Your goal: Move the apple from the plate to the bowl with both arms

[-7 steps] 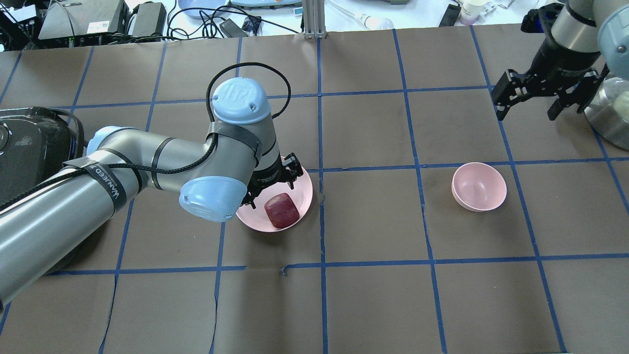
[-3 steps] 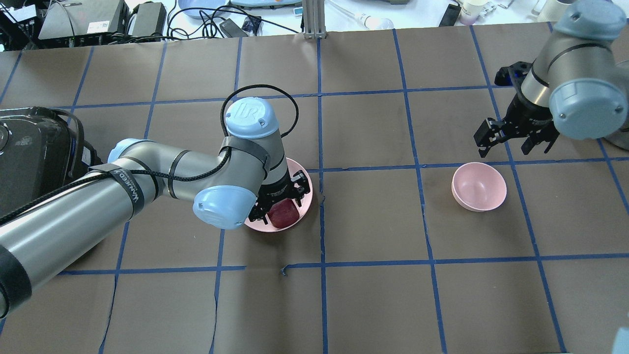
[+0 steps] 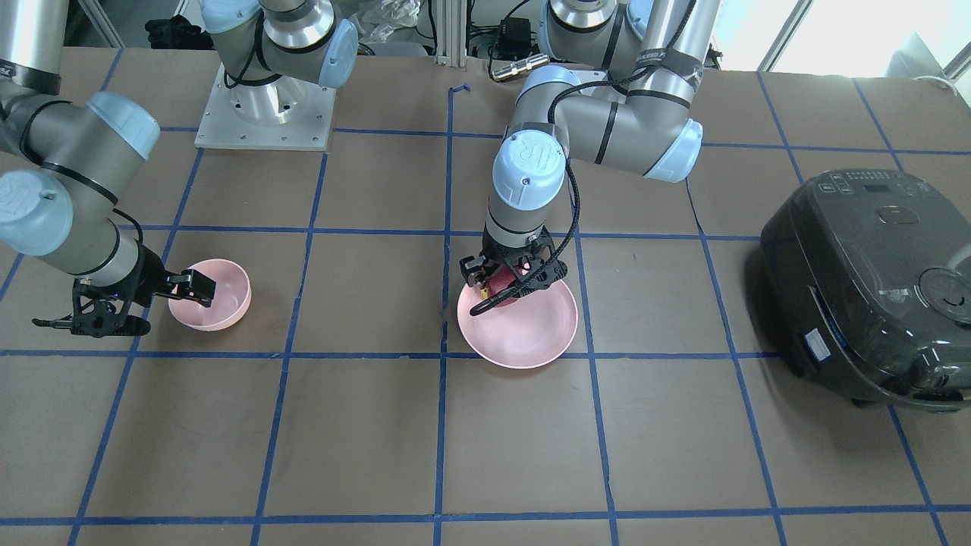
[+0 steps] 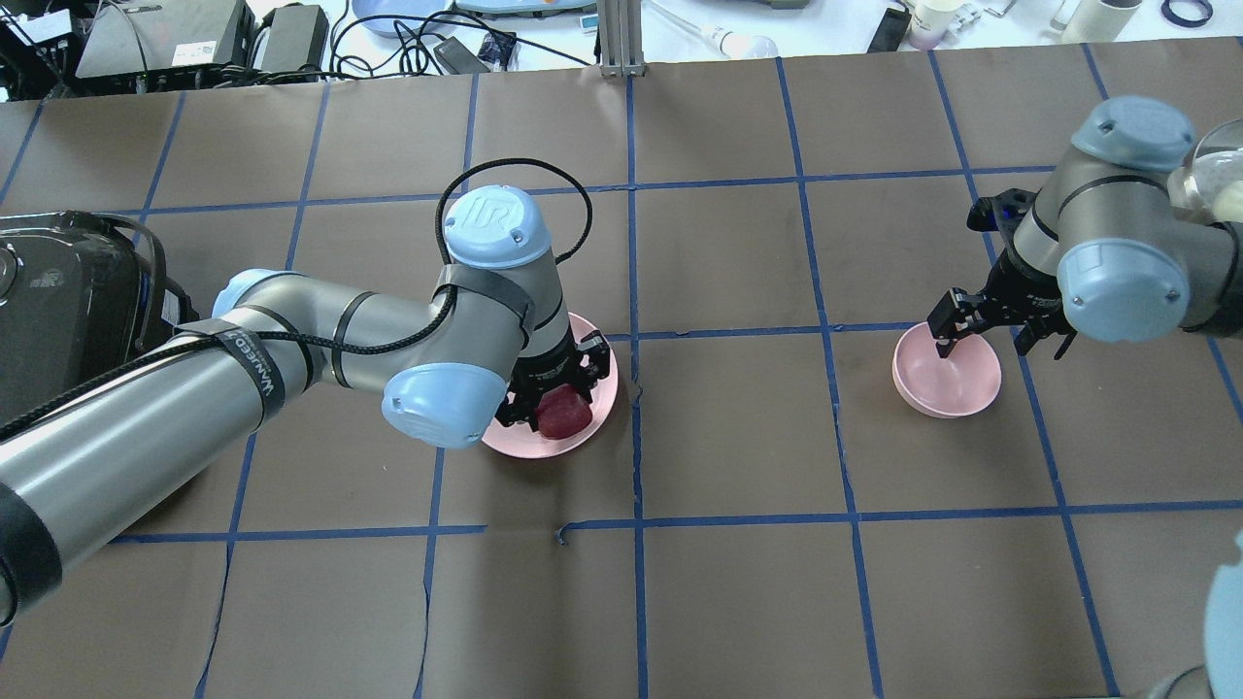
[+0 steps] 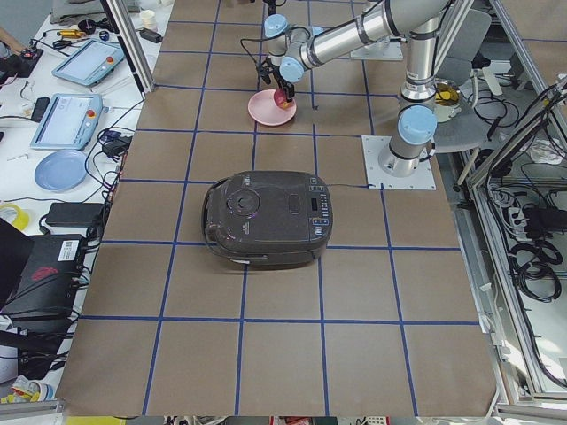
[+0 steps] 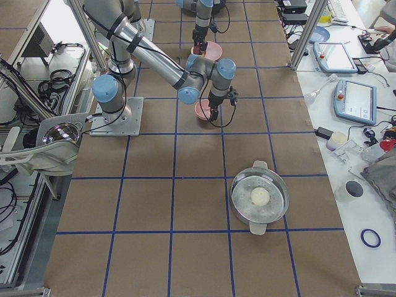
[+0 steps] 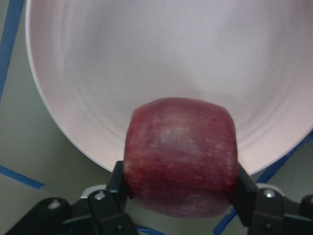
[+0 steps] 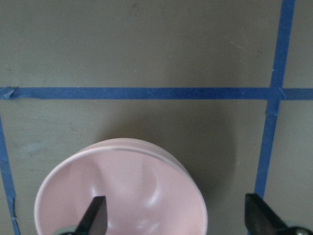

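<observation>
Over the pink plate's rim, the left hand (image 4: 549,403) is clamping the dark red apple (image 7: 181,156) by both flanks, the fruit sitting at the plate's robot-side edge. Well apart to the robot's right, the right hand (image 4: 998,335) is hanging with fingers spread across the pink bowl's (image 4: 947,383) rim.

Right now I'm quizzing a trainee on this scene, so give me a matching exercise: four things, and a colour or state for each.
Things:
1 apple
2 bowl
3 left gripper
4 right gripper

States:
A open, one finger over the bowl, the other outside it
B dark red
C shut on the apple
D pale pink, no fruit inside

Pairs: 1-B, 2-D, 3-C, 4-A.
</observation>
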`<move>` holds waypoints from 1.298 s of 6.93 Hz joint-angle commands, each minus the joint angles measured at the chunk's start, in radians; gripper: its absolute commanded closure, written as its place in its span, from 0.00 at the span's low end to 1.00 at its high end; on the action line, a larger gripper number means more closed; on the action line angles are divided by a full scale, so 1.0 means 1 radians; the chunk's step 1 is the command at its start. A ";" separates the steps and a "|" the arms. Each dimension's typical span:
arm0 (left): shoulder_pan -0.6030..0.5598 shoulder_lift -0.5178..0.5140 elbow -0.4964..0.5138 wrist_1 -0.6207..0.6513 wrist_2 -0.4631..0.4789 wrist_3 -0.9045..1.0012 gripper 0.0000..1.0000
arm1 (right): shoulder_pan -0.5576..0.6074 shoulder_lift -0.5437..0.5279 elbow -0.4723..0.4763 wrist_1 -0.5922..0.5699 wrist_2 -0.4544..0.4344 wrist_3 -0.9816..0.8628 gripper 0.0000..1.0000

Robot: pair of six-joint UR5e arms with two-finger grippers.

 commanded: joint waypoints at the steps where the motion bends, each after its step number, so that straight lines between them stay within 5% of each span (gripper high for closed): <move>1: 0.002 0.017 0.084 -0.015 -0.006 -0.014 0.92 | -0.012 0.012 0.019 -0.010 0.028 -0.001 0.59; 2: 0.002 0.017 0.136 -0.050 -0.009 -0.048 0.92 | -0.012 0.015 0.018 -0.009 0.031 -0.001 0.70; 3: 0.002 0.016 0.176 -0.054 -0.045 -0.136 0.92 | -0.012 0.015 0.016 -0.007 0.031 0.007 0.99; 6: -0.002 0.011 0.193 -0.052 -0.178 -0.322 0.96 | -0.010 0.003 -0.014 0.010 0.122 0.103 1.00; 9: -0.004 0.010 0.195 -0.052 -0.188 -0.355 0.96 | 0.162 -0.034 -0.014 0.041 0.210 0.287 1.00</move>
